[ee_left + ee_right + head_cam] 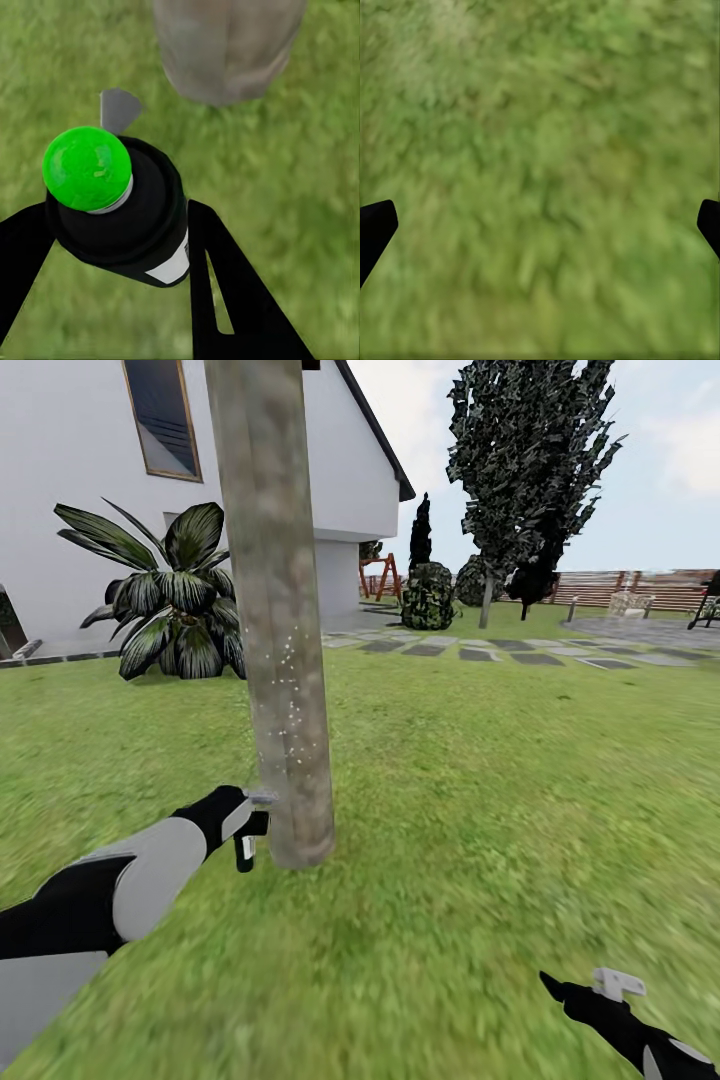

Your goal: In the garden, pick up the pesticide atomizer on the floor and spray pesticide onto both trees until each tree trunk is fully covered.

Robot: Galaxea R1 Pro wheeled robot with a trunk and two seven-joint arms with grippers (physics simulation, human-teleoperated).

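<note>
The small near-black pesticide atomizer (127, 217) with its white label and bright green cap sits pinched between the two black fingers (225, 285) of the left gripper (250, 830), held low beside the base of the thick, mottled grey-brown tree trunk (280, 610). In the head view the left gripper's light grey part points at the trunk and comes very close to the bark (whether it touches cannot be told), and a scatter of fine white specks lies on the trunk just above it. The trunk rises straight out of the blurry green grass lawn (480, 810), rounded at its foot. Open grass lies all round it, widest to the robot's right. Further back stand a dark broad-leaved palm-like plant (170, 600), the white house wall (80, 520), grey stepping stones (480, 652) and a brown slatted fence (640, 588). The right gripper (590, 990) hangs low over bare grass, well apart from the trunk, its black fingertips (375, 225) spread wide and holding nothing.
</note>
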